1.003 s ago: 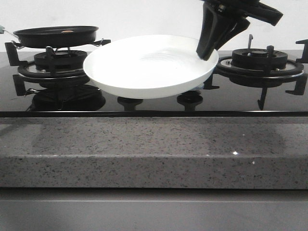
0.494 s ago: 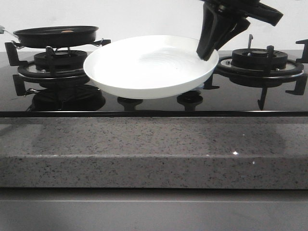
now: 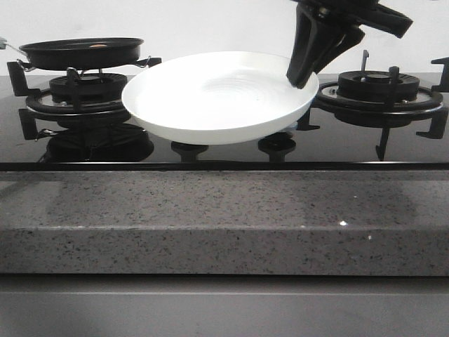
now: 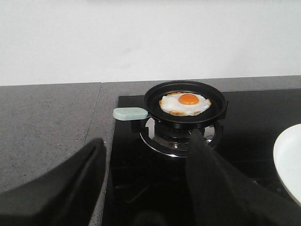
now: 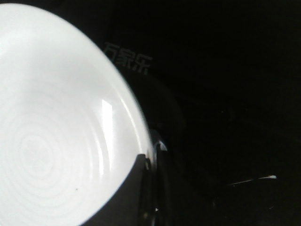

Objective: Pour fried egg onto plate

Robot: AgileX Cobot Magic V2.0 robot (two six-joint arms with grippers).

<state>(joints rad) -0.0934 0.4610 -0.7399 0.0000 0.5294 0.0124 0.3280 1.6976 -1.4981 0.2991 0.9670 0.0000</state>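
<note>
Right gripper [image 3: 303,78] pinches plate [image 3: 210,98] rim — glossy, slippery, likely fragile; left gripper [image 4: 146,188] wide, empty; fried egg [image 4: 185,103] soft, slides.

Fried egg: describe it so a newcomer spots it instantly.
Find the black glass hob set in the grey counter, then its left burner, where a black frying pan with a pale green handle sits. The fried egg lies flat inside: white with an orange yolk, the scene's only orange.
</note>
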